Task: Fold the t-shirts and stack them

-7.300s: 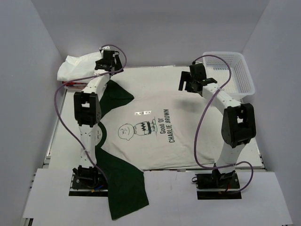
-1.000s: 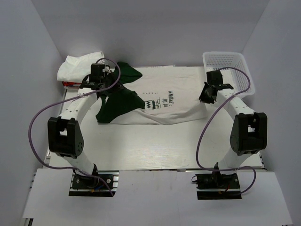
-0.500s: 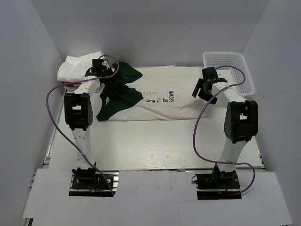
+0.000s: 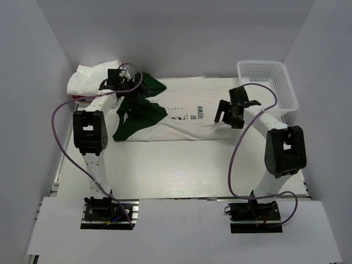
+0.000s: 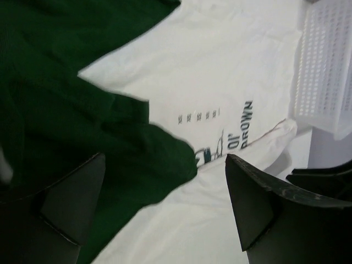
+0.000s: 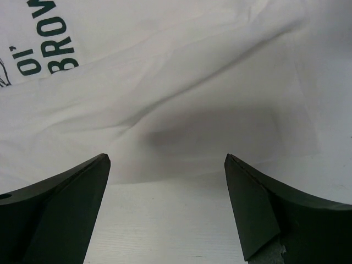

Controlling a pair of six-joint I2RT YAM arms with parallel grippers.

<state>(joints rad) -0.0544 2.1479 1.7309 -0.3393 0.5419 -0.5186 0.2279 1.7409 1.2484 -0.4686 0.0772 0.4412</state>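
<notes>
The large off-white t-shirt [image 4: 192, 113] with dark lettering lies folded in half across the far part of the table, its dark green sleeves [image 4: 137, 113] bunched at its left end. My left gripper [image 4: 131, 91] is open and empty above the green sleeves [image 5: 66, 126]. My right gripper [image 4: 223, 115] is open and empty just above the shirt's right near edge [image 6: 181, 126]. A folded white shirt [image 4: 91, 77] lies at the far left on a red one [image 4: 82, 98].
A white plastic mesh basket [image 4: 269, 82] stands at the far right; it also shows in the left wrist view [image 5: 327, 71]. Bare white table [image 4: 181, 165] stretches between the shirt and the arm bases.
The spread shirt has been folded in half toward the far side. Over the last second my right gripper moved left and nearer; the left stayed put.
</notes>
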